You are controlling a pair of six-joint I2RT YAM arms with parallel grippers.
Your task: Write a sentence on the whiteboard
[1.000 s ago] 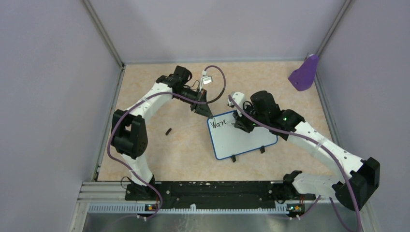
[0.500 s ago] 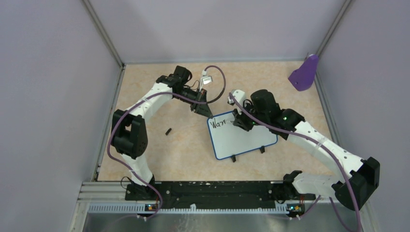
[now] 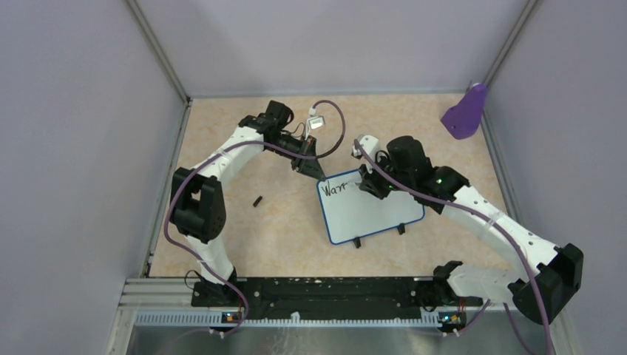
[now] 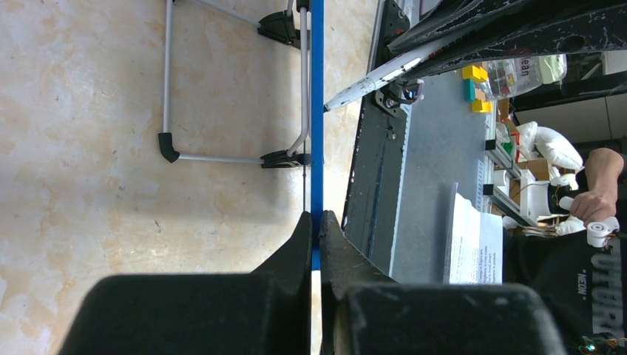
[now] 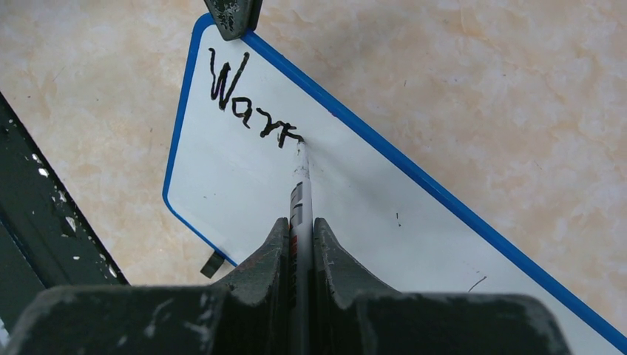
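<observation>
The whiteboard [image 3: 377, 216] stands tilted mid-table, white with a blue rim and two black feet on its near edge. Black marker text [image 3: 336, 188] reading roughly "Warr" sits at its upper left, also clear in the right wrist view [image 5: 248, 103]. My right gripper [image 3: 367, 185] [image 5: 300, 222] is shut on a marker [image 5: 300, 185] whose tip touches the board at the end of the last letter. My left gripper [image 3: 314, 171] [image 4: 316, 216] is shut on the board's blue rim [image 4: 316, 111] at its far left corner. Its fingertip [image 5: 231, 15] shows in the right wrist view.
A purple scoop-shaped object [image 3: 466, 112] leans in the far right corner. A small black cap [image 3: 257, 200] lies on the table left of the board. Lavender-grey walls close in the left, back and right sides.
The right gripper with the marker has shifted slightly right and up, and the last letter has gained a stroke. The left arm and the board have not moved.
</observation>
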